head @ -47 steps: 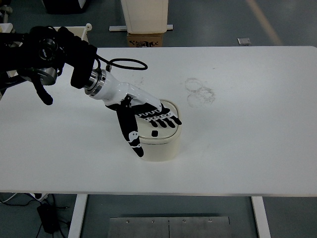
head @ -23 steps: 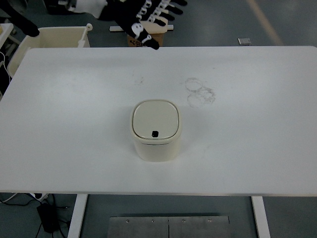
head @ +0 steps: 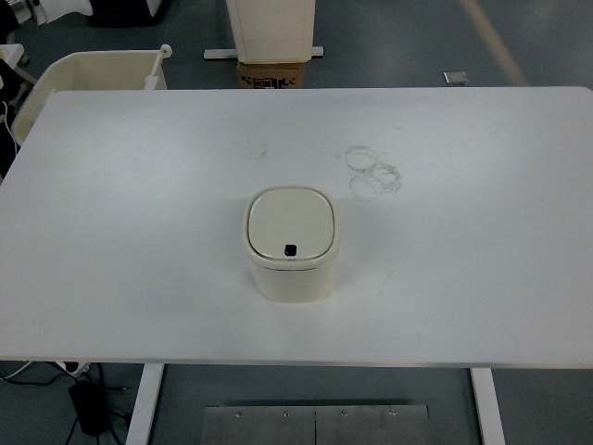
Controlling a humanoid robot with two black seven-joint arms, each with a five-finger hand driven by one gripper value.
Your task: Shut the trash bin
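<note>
A small cream trash bin stands near the middle of the white table. Its flat lid lies down flush on the body, with a small black button at its front edge. Nothing touches the bin. Neither of my hands shows over the table; only a scrap of white and black arm casing shows at the top left corner.
Faint ring marks stain the table behind and right of the bin. Beyond the far edge stand a cream tub at the left and a cardboard box under a white post.
My left hand, which lay flat on the bin's lid a second ago, lifted away toward the top left and has left the view. The bin has not moved and its lid stays down.
</note>
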